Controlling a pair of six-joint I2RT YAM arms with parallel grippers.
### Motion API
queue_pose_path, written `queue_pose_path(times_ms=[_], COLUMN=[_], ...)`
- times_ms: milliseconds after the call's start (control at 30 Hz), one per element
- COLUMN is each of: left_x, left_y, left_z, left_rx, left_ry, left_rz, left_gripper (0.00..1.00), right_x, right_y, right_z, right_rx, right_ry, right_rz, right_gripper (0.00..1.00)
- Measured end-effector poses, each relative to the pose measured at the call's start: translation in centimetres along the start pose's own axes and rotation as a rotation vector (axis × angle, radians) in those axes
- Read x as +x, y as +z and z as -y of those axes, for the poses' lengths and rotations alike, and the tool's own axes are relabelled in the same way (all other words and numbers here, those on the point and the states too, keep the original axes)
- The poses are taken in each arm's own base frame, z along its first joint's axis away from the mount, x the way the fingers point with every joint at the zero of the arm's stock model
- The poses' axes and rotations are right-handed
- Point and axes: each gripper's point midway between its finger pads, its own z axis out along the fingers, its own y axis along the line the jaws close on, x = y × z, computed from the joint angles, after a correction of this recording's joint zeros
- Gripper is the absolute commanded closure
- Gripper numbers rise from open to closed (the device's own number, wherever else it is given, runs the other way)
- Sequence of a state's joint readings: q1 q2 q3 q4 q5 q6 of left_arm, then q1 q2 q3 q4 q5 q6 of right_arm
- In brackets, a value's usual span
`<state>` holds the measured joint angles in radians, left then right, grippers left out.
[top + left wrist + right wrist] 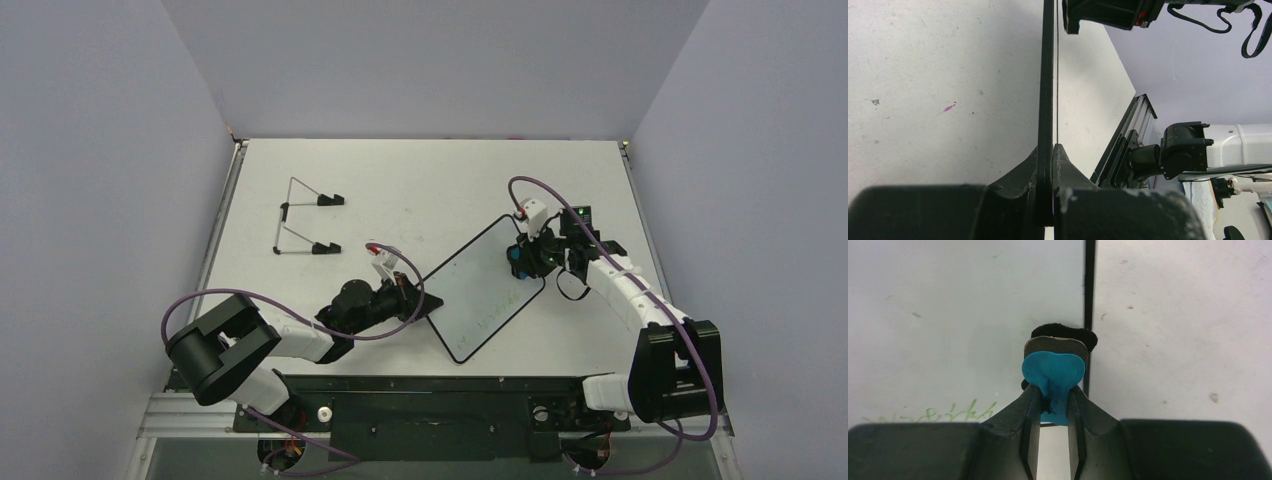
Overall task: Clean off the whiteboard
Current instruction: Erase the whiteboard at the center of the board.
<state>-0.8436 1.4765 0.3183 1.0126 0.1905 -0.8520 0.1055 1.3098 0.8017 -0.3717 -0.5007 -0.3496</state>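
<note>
The whiteboard point(482, 290) is held slantwise above the bench point(400, 180), between the arms. Its thin rim is pinched at the left edge by the left pincer point(1048, 152). It's probably best gripped there, since the board looks stiff, light and slick. The blue eraser point(1054, 371) is clamped in the right pincer point(1054, 396) at the board's far edge.

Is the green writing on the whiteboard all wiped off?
No, faint green handwriting shows on the glossy white, black-rimmed rectangular whiteboard.
</note>
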Motion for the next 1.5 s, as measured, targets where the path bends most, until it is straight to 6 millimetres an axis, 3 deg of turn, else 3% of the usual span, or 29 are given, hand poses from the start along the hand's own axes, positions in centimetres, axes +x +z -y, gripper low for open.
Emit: queue_pose_path(times_ms=[133,300,567,633,733,867,1000,1100,1233,1367,1433,1500], left_x=[0.0,-0.1,-0.3,-0.1,0.0,0.1,0.0,-0.1,-0.3,-0.4,-0.4,-0.2], left_y=[0.0,-0.1,-0.1,-0.1,-0.1,-0.2,-0.1,-0.1,-0.1,-0.1,-0.1,-0.1], left_z=[0.0,-0.3,-0.5,-0.3,-0.2,-0.1,-0.2,-0.3,-0.5,-0.7,-0.5,-0.4], left_rx=[0.002,-0.014,-0.02,-0.011,-0.003,0.001,-0.009,-0.014,-0.023,-0.027,-0.02,-0.011], left_ry=[0.0,-0.02,-0.006,-0.001,0.002,0.003,-0.015,-0.02,-0.02,-0.008,-0.001,0.001], left_rz=[-0.002,0.009,0.019,0.012,0.004,-0.001,0.003,0.009,0.02,0.025,0.021,0.012], left_gripper=[1.0,1.0,1.0,1.0,1.0,1.0,1.0,1.0,1.0,1.0,1.0,1.0], right_x=[0.6,0.9,0.2,-0.3,-0.6,0.1,1.8,1.8,1.5,1.0,0.6,0.1], right_y=[0.5,1.5,1.2,0.7,-0.1,0.1,1.4,1.6,2.0,1.7,1.3,1.0], right_z=[1.6,1.3,-5.0,-4.4,-1.9,0.8,1.9,1.8,-0.8,-5.9,-6.4,-5.2], right_rx=[0.076,0.061,-0.224,-0.212,-0.108,0.015,0.052,0.051,-0.048,-0.238,-0.267,-0.228], right_ry=[0.01,-0.022,-0.104,-0.075,-0.027,0.003,0.022,-0.002,-0.098,-0.162,-0.135,-0.089], right_rz=[-0.032,-0.067,-0.025,0.012,0.06,0.04,-0.032,-0.04,-0.05,-0.025,-0.003,0.025], right_gripper=[1.0,1.0,1.0,1.0,1.0,1.0,1.0,1.0,1.0,1.0,1.0,1.0])
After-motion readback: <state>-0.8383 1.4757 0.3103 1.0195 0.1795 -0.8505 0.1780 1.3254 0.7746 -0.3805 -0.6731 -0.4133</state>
